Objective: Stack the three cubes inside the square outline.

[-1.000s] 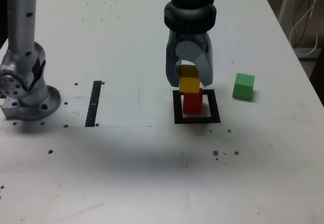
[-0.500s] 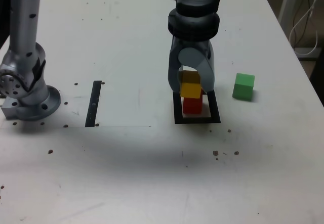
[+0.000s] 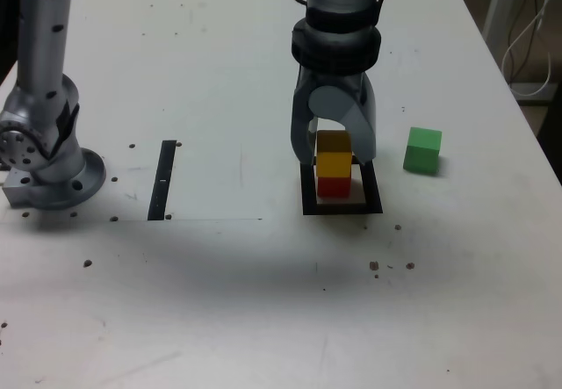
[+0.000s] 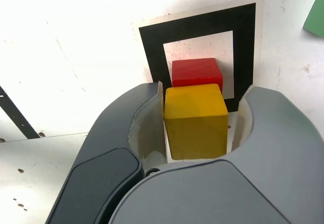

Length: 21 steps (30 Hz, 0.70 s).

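A grey robot hand (image 3: pixel 335 147) points down over a white worktop (image 3: pixel 219 301), its jaws parted slightly around a yellow cube (image 3: pixel 334 164), with a gap on one side. The yellow cube sits on a red cube (image 3: pixel 333 186) inside the black square outline (image 3: pixel 342 206). A green cube (image 3: pixel 422 150) sits apart, to the exterior view's right.
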Each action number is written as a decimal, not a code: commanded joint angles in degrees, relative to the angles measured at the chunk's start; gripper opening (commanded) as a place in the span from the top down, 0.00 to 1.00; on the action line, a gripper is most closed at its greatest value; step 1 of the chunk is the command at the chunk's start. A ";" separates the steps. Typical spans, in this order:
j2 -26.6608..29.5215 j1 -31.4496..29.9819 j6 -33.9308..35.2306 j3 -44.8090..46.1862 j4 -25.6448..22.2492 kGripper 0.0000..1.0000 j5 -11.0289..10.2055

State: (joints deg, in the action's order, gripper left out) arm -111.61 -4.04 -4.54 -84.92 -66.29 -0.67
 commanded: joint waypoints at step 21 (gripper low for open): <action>2.07 0.05 -4.16 -9.91 -7.58 0.01 -9.82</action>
State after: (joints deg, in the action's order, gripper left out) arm -108.86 -4.06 -7.02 -93.56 -73.24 -10.27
